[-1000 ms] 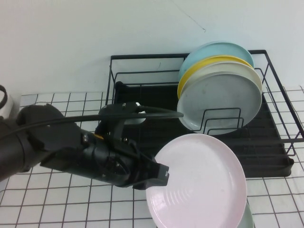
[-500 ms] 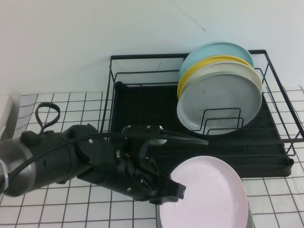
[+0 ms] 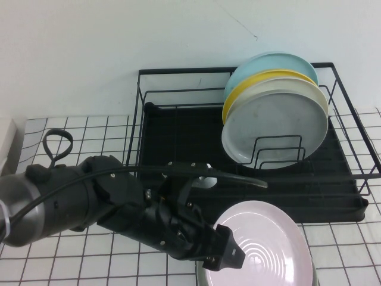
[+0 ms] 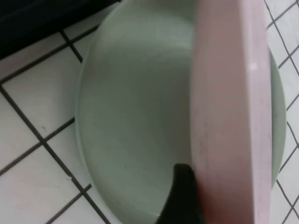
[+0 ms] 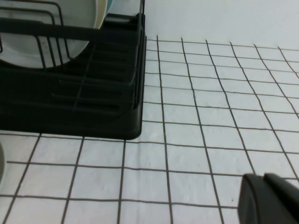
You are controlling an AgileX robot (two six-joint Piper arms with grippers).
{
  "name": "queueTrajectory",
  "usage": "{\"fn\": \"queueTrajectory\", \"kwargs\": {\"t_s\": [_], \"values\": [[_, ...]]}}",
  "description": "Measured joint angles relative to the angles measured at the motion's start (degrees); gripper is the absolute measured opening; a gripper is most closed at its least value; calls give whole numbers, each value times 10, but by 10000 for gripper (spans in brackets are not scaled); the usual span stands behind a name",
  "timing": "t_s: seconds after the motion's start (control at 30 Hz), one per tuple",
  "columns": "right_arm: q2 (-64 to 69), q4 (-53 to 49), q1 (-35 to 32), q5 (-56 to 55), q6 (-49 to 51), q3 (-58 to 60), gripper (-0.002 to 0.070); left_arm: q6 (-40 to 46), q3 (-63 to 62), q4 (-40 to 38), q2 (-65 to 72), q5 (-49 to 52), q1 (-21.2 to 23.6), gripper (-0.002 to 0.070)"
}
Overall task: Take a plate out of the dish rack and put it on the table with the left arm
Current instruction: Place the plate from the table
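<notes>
My left gripper (image 3: 229, 257) is open at the near-left rim of the pale pink plate (image 3: 268, 245). The plate is tilted up steeply, low over a mint-green plate (image 3: 201, 277) on the tiled table (image 3: 89, 134) in front of the dish rack (image 3: 178, 131). In the left wrist view the pink plate (image 4: 229, 116) shows edge-on over the mint-green plate (image 4: 135, 116), with one black finger (image 4: 184, 196) under its rim; I cannot tell whether the plates touch. My right gripper (image 5: 265, 198) is shut and empty, low over the table (image 5: 210, 116) beside the rack's corner (image 5: 70, 93).
A grey plate (image 3: 274, 128), a cream plate (image 3: 322, 98), a yellow plate (image 3: 235, 95) and a light blue plate (image 3: 268, 62) stand on edge in the rack's right half. The rack's left half holds no plates. A white wall stands behind.
My left arm has moved down and to the right with the pink plate. The plate has come lower but is still tilted up over the mint-green plate.
</notes>
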Motion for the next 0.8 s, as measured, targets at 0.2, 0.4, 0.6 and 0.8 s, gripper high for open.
{"fn": "queueTrajectory", "kwargs": {"t_s": [0.2, 0.4, 0.6, 0.8], "values": [[0, 0, 0, 0, 0, 0, -3, 0, 0, 2, -1, 2, 0, 501], [0, 0, 0, 0, 0, 0, -3, -1, 0, 6, -1, 5, 0, 575], [0, 0, 0, 0, 0, 0, -3, -69, 0, 76, -1, 5, 0, 556], [0, 0, 0, 0, 0, 0, -3, -122, 0, 147, -14, 8, 0, 553]]}}
